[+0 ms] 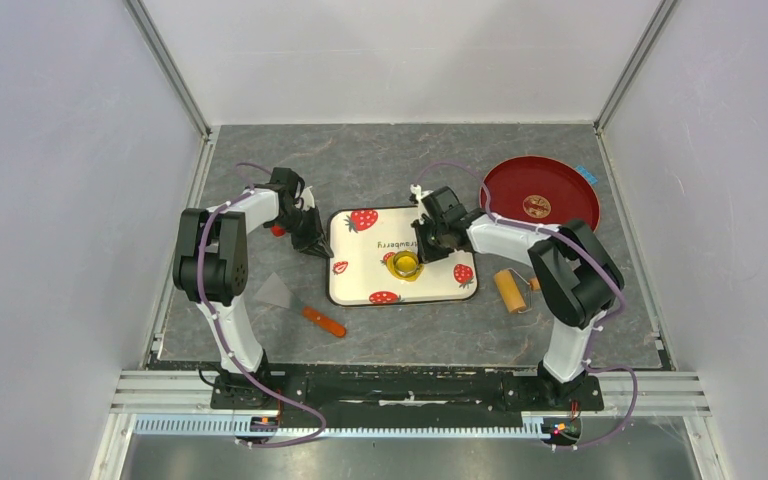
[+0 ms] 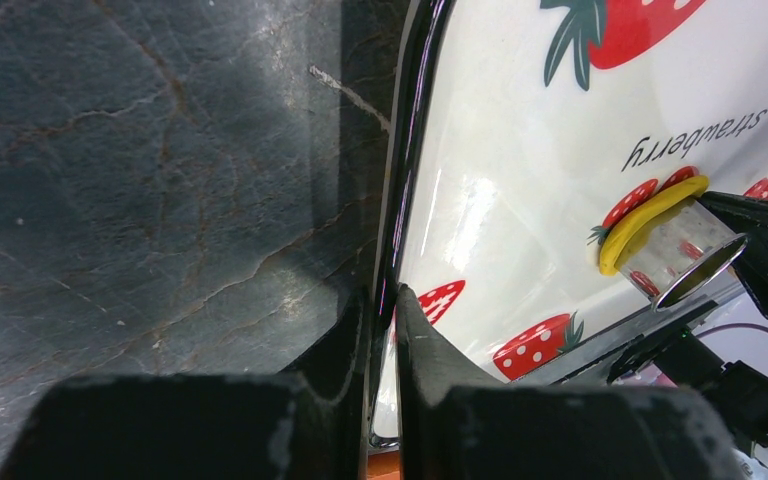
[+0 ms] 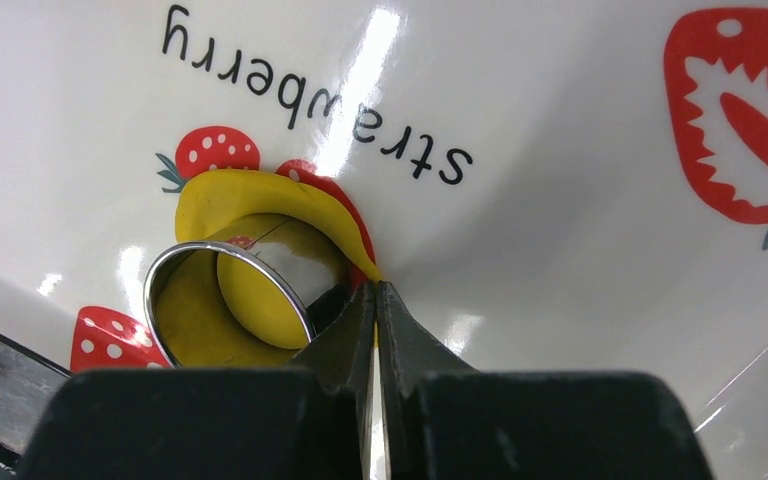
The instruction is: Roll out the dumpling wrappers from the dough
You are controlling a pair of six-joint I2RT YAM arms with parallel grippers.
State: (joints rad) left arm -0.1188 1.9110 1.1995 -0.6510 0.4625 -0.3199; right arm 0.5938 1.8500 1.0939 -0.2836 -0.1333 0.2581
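Observation:
On the white strawberry tray (image 1: 360, 270) stands a metal ring cutter (image 3: 228, 300), pressed into flattened yellow dough (image 3: 260, 195). Inside the ring lies a round yellow dumpling wrapper (image 3: 260, 300). My right gripper (image 3: 375, 290) is shut on the thin edge of the dough just outside the ring, and yellow shows between its tips. In the top view it (image 1: 420, 254) sits right beside the cutter (image 1: 405, 264). My left gripper (image 2: 385, 300) is shut on the tray's black left rim (image 2: 405, 180), seen from above at the tray's left edge (image 1: 317, 248).
A red plate (image 1: 540, 192) lies at the back right. A wooden roller (image 1: 510, 290) rests right of the tray. A scraper with an orange handle (image 1: 300, 305) lies front left. A small red object (image 1: 277, 230) sits by the left arm.

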